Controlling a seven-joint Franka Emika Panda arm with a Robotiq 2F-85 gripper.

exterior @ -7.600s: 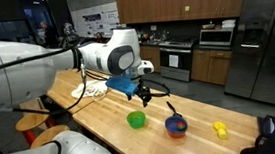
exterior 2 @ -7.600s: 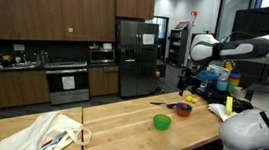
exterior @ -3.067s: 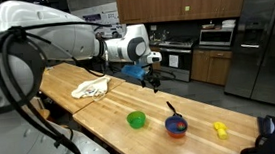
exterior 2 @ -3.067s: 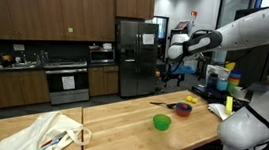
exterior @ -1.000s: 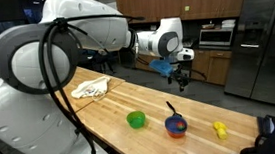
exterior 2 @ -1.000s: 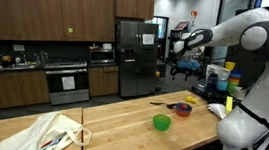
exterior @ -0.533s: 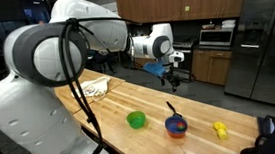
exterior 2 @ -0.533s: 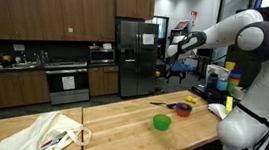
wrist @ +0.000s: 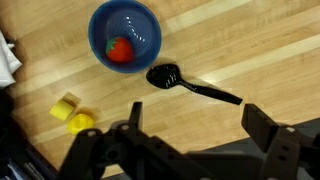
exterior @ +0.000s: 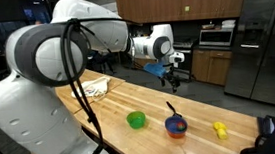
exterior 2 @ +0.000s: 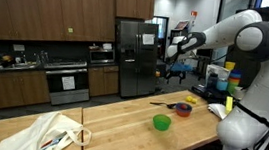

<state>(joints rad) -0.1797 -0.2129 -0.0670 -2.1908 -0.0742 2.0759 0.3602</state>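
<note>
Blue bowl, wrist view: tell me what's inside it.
The blue bowl holds one red, strawberry-like piece with a green top. The bowl floor beneath it is covered; the black spoon lies outside.

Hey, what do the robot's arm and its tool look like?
The arm is glossy white, with rounded, bulky shells and dark joint rings; black cables loop along it. A blue bracket sits at the wrist. The tool is black, with two blocky fingers.
</note>
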